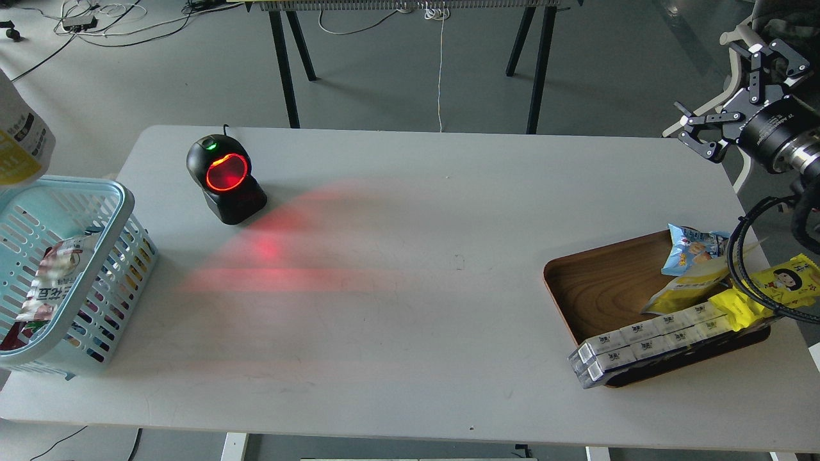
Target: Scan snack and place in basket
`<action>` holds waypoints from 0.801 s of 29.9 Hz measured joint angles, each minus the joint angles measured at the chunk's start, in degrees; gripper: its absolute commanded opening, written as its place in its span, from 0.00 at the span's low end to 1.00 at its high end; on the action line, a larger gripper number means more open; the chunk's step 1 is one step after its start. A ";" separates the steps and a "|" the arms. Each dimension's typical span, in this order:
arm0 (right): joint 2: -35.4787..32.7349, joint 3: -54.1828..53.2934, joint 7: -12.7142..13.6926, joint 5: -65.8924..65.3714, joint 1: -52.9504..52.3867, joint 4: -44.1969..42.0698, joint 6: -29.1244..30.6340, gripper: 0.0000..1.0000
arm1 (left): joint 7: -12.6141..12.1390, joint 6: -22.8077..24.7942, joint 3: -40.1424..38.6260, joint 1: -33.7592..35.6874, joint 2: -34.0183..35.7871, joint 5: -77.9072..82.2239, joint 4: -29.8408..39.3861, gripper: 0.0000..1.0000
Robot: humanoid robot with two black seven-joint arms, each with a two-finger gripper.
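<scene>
Only a corner of the yellow-and-white snack pouch shows, at the far left edge of the head view, held up in the air just above the far rim of the light blue basket. My left gripper is out of view past the left edge, so its hold on the pouch cannot be seen. The basket stands at the table's left end and holds a red-and-white packet. My right gripper is open and empty, raised beyond the table's far right corner.
A black barcode scanner with a glowing red window stands at the far left of the table and throws red light on the tabletop. A brown wooden tray at the right holds a blue packet, a yellow cartoon-face wrapper and white boxes.
</scene>
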State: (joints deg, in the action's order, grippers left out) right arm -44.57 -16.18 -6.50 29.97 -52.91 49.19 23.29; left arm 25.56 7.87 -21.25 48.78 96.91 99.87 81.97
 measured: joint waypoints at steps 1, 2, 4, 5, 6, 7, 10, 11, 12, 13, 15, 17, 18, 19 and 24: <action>0.00 0.00 0.00 0.00 0.00 0.00 0.00 0.98 | 0.01 -1.60 2.02 0.00 0.22 -0.19 -0.04 0.01; 0.00 0.00 0.00 -0.01 0.00 0.00 0.00 0.98 | 0.01 -3.10 3.97 0.00 0.46 -0.38 -0.10 0.01; 0.00 0.00 0.00 -0.03 0.00 0.00 0.00 0.98 | 0.01 -5.51 7.25 0.00 0.93 -0.82 -0.37 0.01; 0.00 0.00 0.00 -0.04 0.00 0.00 0.00 0.98 | 0.00 -6.75 8.90 0.00 1.09 -1.11 -0.52 0.01; 0.00 0.00 0.00 -0.06 0.00 0.00 0.00 0.98 | -0.01 -7.97 10.38 0.00 1.20 -1.45 -0.59 0.01; 0.00 0.00 0.00 -0.07 0.00 -0.01 0.00 0.98 | -0.02 -9.10 11.67 0.00 1.26 -1.75 -0.63 0.01; 0.00 0.00 0.00 -0.07 0.00 -0.01 0.00 0.98 | -0.05 -12.02 15.25 0.00 1.39 -2.28 -0.67 0.01; 0.00 0.00 0.00 -0.08 0.00 -0.01 0.00 0.98 | -0.05 -12.84 16.35 0.00 1.41 -2.38 -0.67 0.01; 0.00 0.00 0.00 -0.07 0.00 -0.02 0.00 0.98 | -0.05 -13.81 17.71 0.00 1.43 -2.49 -0.68 0.01; 0.00 0.00 0.00 -0.08 0.00 -0.02 0.00 0.98 | -0.05 -14.67 18.96 0.00 1.43 -2.56 -0.68 0.01; 0.00 0.00 0.00 -0.08 0.00 -0.02 0.00 0.98 | -0.03 -15.94 20.95 0.00 1.45 -2.64 -0.69 0.01; 0.00 0.00 0.00 -0.08 0.02 -0.03 0.00 0.98 | 0.00 -16.87 22.65 0.00 1.45 -2.65 -0.70 0.01; 0.00 0.00 0.00 -0.08 0.04 -0.04 0.00 0.98 | 0.01 -17.32 23.54 0.00 1.45 -2.67 -0.71 0.01; 0.00 0.00 0.00 -0.08 0.06 -0.05 0.00 0.98 | 0.01 -17.85 24.48 0.00 1.44 -2.71 -0.72 0.01; 0.00 0.01 0.00 -0.24 0.09 -0.07 0.00 0.98 | -0.23 -20.39 29.02 -0.08 0.94 -2.79 -1.29 0.01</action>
State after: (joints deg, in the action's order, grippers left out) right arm -44.57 -16.17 -6.50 29.73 -52.83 49.12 23.29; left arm 25.32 -12.51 7.76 48.70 97.86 97.08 80.68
